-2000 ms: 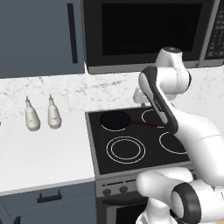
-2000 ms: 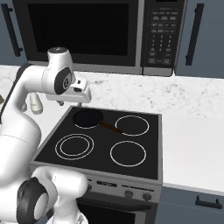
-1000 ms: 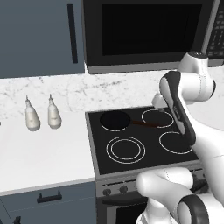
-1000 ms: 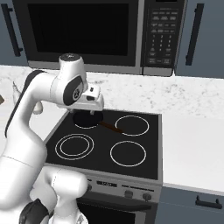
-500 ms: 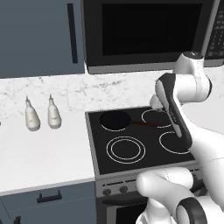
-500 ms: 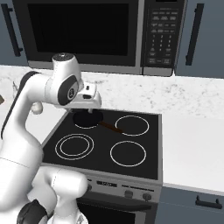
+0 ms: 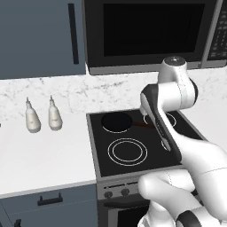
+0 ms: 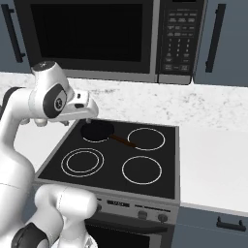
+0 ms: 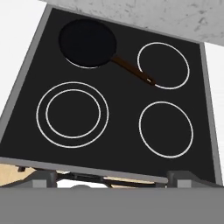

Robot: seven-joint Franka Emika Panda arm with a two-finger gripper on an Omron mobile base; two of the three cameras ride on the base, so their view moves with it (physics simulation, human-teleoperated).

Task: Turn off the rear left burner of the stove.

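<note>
The open, empty gripper [image 8: 87, 114] hovers above the stove, where a skillet [image 9: 88, 43] covers the rear left burner [image 9: 77, 64], presumably surveying before reaching the near knobs [image 8: 140, 214].

White glossy arm [image 7: 177, 146], rounded bulbous links, dark grey joint rings and black end caps at elbow and base joints. Small grey disc on top cap. Two dark grey fingertips [image 9: 41, 176], blocky, seen low in hand view.
</note>
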